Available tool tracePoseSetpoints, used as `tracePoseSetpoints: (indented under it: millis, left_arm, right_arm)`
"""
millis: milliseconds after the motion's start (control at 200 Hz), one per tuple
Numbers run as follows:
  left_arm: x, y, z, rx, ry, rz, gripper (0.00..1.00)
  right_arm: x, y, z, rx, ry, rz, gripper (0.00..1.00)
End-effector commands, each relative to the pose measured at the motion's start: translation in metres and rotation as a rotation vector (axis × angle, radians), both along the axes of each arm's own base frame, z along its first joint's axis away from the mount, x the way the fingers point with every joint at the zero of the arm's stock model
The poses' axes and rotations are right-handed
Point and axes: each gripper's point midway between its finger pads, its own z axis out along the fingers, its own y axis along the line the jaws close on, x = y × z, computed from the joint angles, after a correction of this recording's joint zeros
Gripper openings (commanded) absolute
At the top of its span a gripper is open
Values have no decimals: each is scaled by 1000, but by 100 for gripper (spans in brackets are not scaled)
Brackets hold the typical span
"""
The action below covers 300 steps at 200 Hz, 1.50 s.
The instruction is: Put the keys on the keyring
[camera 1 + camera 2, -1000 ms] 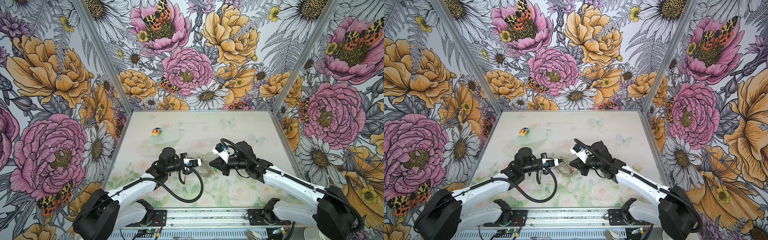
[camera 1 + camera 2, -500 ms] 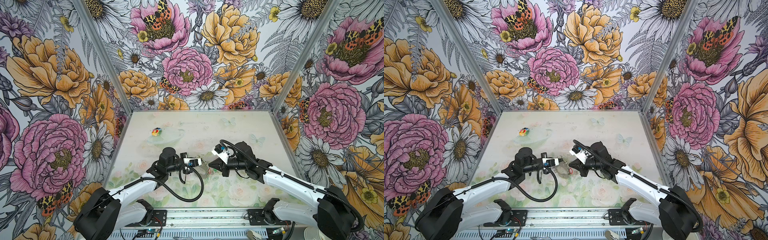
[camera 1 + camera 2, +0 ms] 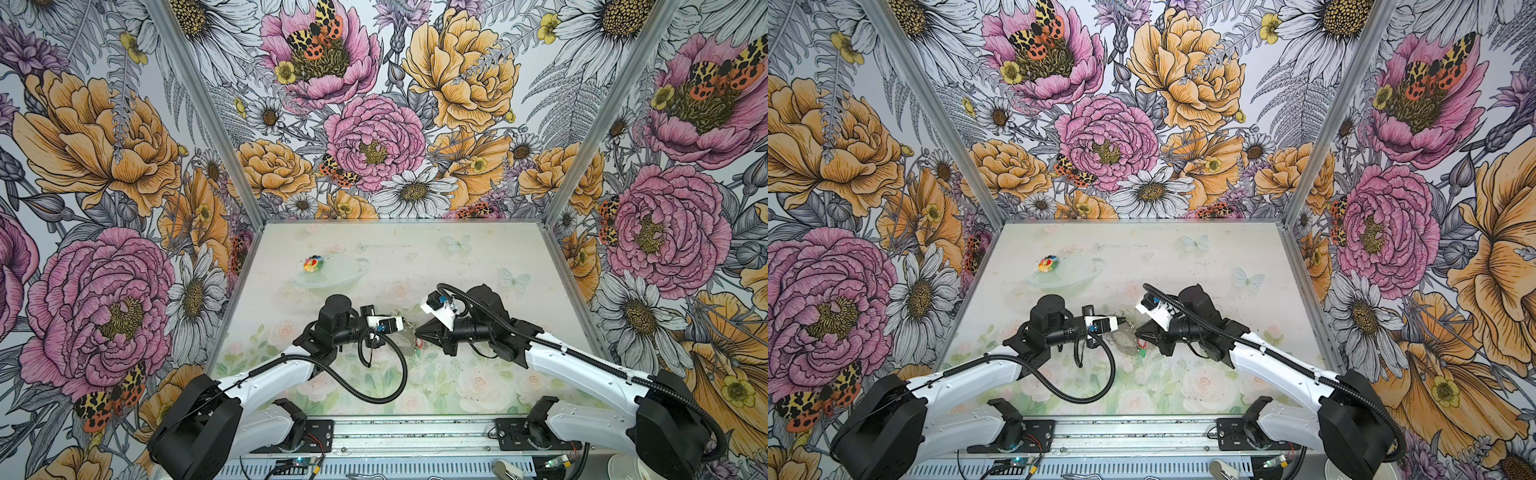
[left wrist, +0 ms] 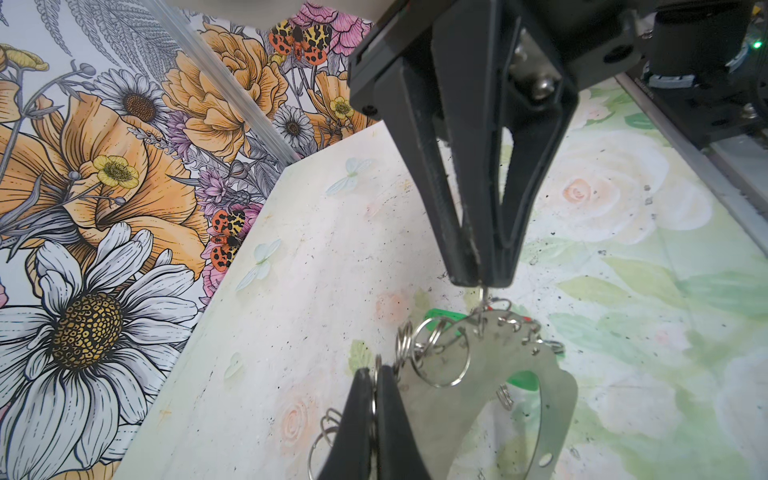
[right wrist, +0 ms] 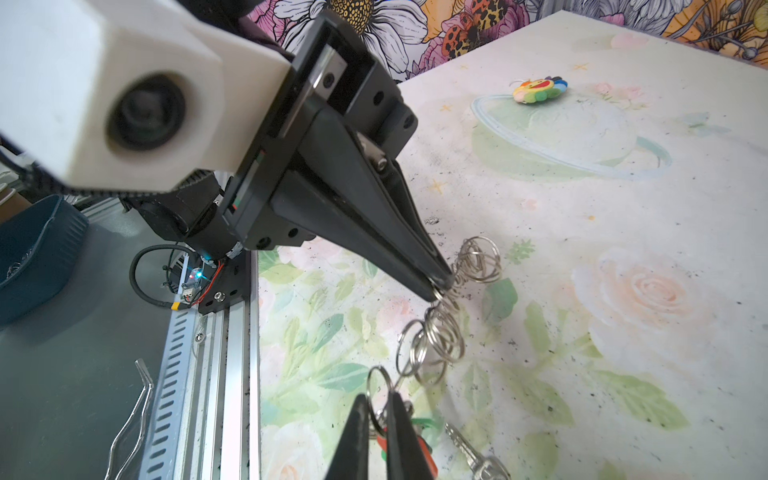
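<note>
The keyring (image 4: 457, 399), a flat grey oval band fringed with silver wire loops, sits low over the table between both arms in both top views (image 3: 409, 338) (image 3: 1126, 338). My left gripper (image 4: 373, 374) is shut on one wire loop at its edge; its tip also shows in the right wrist view (image 5: 440, 286). My right gripper (image 5: 379, 401) is pinched on another loop, fingers barely apart, and faces the left one (image 4: 482, 280). The keys lie under the band: green heads (image 4: 446, 313) and one silver blade (image 5: 469, 453) show, with a red piece beside them.
A round multicoloured toy (image 3: 312, 263) lies far back on the left of the table. The metal rail (image 3: 415, 432) runs along the front edge. A dark blue bin (image 5: 37, 245) stands off the table beyond the rail. Flowered walls close three sides.
</note>
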Motion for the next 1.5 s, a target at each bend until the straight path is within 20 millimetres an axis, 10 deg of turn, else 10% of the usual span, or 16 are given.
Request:
tracePoseSetpoints:
  millis: [0, 756, 986, 1226, 1496]
  left_arm:
    - [1, 1, 9, -34, -23, -4, 0]
    - [7, -2, 10, -48, -7, 18, 0]
    - [30, 8, 34, -230, 74, 195, 39]
    - [39, 35, 58, -444, 327, 408, 44]
    - [-11, 27, 57, -467, 390, 330, 53]
  right_arm:
    - [2, -1, -8, -30, -12, -16, 15]
    - [12, -7, 8, -29, -89, -96, 0]
    - [31, -10, 27, 4, -162, -224, 0]
    - [41, -5, 27, -10, -190, -265, 0]
    - [49, 3, 26, -2, -165, -282, 0]
